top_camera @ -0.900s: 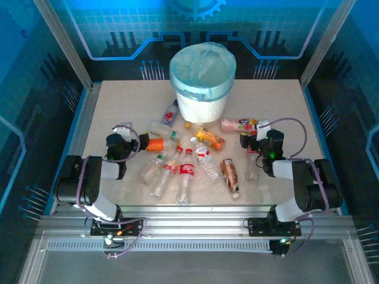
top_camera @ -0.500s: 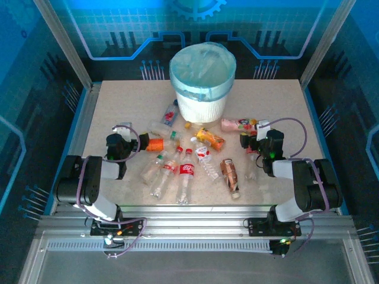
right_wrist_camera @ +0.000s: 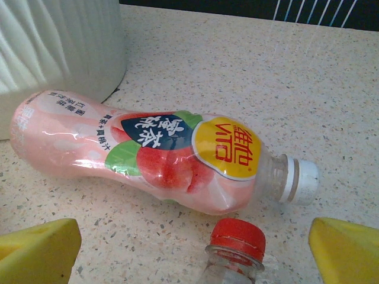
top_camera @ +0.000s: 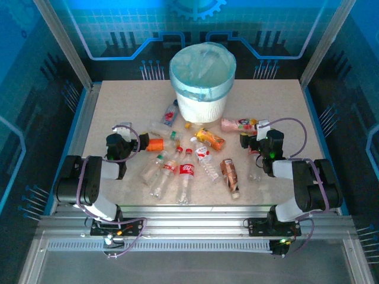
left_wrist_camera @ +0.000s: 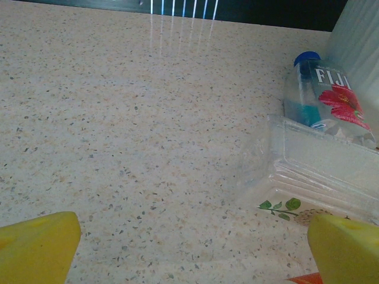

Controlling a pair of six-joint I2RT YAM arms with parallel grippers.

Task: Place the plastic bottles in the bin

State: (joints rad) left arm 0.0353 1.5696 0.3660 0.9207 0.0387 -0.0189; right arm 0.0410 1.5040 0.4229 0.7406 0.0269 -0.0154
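Observation:
The white bin (top_camera: 202,83) with a light-blue liner stands at the back centre. Several plastic bottles (top_camera: 187,171) lie scattered in front of it. My left gripper (top_camera: 143,141) is open at the left edge of the pile, with bare table between its yellow fingertips (left_wrist_camera: 38,248). A clear square bottle (left_wrist_camera: 320,171) and a FIJI bottle (left_wrist_camera: 323,100) lie ahead to the right. My right gripper (top_camera: 244,141) is open too. In its wrist view a red-capped clear bottle (right_wrist_camera: 237,242) pokes up between the fingers of the gripper (right_wrist_camera: 192,251), untouched. A pink peach bottle (right_wrist_camera: 148,148) lies just beyond.
The ribbed bin wall (right_wrist_camera: 59,47) rises right behind the pink bottle. An orange bottle (top_camera: 210,139) and a brown one (top_camera: 230,174) lie mid-table. Metal frame posts and blue panels enclose the table (top_camera: 118,100), whose back left is bare.

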